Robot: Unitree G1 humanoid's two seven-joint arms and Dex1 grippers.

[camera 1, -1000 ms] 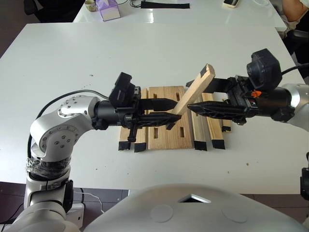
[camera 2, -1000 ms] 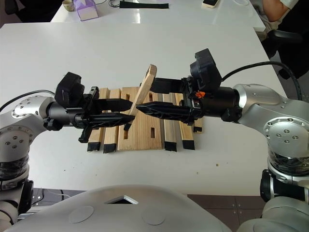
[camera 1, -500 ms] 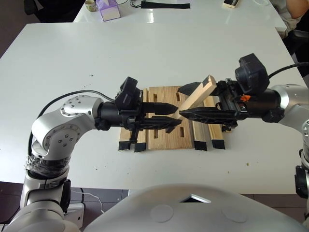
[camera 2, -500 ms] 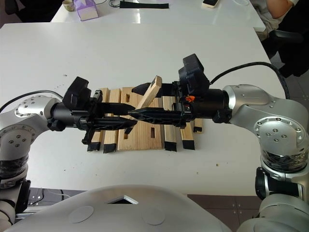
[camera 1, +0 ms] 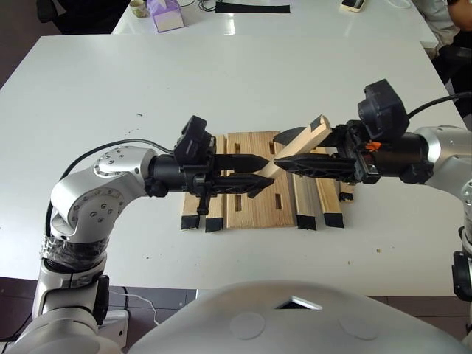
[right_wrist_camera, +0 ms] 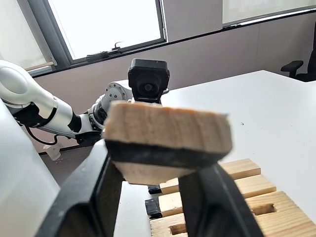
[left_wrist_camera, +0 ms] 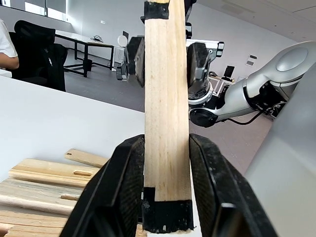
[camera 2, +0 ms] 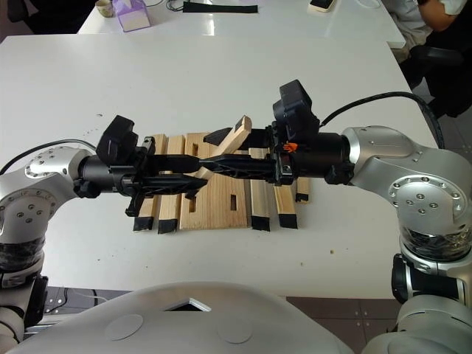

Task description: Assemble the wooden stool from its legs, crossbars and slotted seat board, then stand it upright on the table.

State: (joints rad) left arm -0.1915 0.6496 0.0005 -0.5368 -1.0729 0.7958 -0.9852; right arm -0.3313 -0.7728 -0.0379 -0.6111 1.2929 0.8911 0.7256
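Leg-fitting step: left gripper [camera 1: 267,169] and right gripper [camera 1: 282,149] both clamp the pale, black-tipped wooden leg [camera 1: 306,138], tilted toward 1 o'clock over the slotted wooden seat board [camera 1: 247,206]; next, probably the left lets go and the right carries it off to the right.

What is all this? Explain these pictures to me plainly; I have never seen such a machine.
This is a humanoid robot with two arms, each ending in a two-fingered gripper. Two pictures look down from cameras in its head; the other two come from cameras on its wrists. On the white table lie a flat slotted wooden seat board and, on either side of it, several wooden bars with black ends. The left gripper and the right gripper meet above the board. Both are closed on one pale wooden bar with black ends, held tilted off the table. Each wrist picture shows that bar clamped, seen from close up.
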